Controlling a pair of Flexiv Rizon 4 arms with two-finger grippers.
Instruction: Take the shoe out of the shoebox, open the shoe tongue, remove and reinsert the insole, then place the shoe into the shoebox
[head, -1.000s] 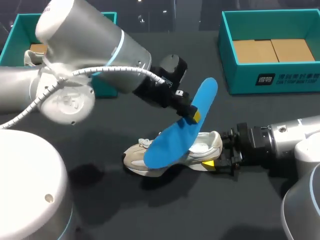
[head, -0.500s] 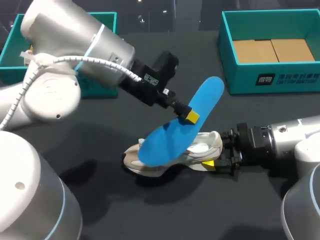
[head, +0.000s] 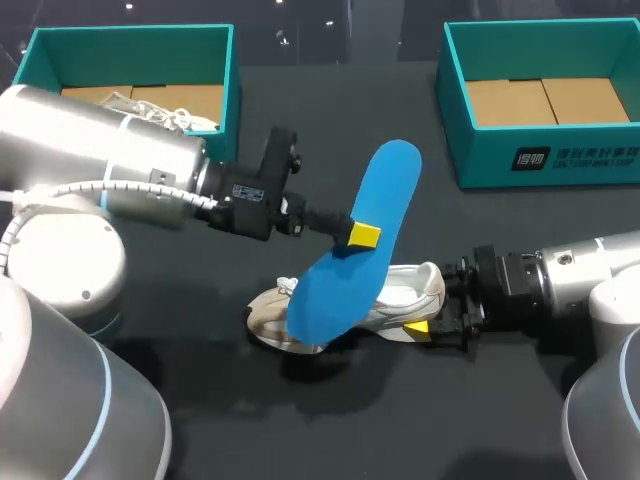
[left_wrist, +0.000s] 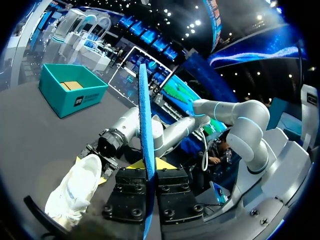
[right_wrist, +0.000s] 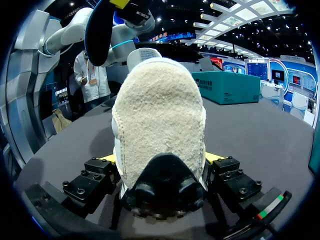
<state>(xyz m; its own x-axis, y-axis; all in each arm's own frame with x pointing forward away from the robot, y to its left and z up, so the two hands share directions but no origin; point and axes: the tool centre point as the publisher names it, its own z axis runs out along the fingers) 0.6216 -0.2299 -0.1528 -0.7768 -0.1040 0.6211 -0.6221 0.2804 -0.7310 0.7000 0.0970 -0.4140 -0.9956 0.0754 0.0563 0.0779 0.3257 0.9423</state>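
A blue insole (head: 362, 240) hangs tilted over the shoe, its lower end in the air above the shoe, with my left gripper (head: 358, 236) shut on its middle. In the left wrist view the insole (left_wrist: 145, 140) stands edge-on between the fingers of the left gripper (left_wrist: 150, 171). The white and beige shoe (head: 400, 292) lies on the dark table, toe to the left. My right gripper (head: 432, 322) is at its heel. In the right wrist view the fuzzy heel (right_wrist: 159, 120) fills the right gripper (right_wrist: 161, 165), with both fingers against its sides.
A teal shoebox (head: 612, 155) with a cardboard floor stands at the back right. A second teal box (head: 228, 70) at the back left holds something white. My left arm's bulky links cover the left part of the table.
My left arm has drawn back to the left and risen, turning the insole more upright over the shoe. The right gripper and the shoe have not moved.
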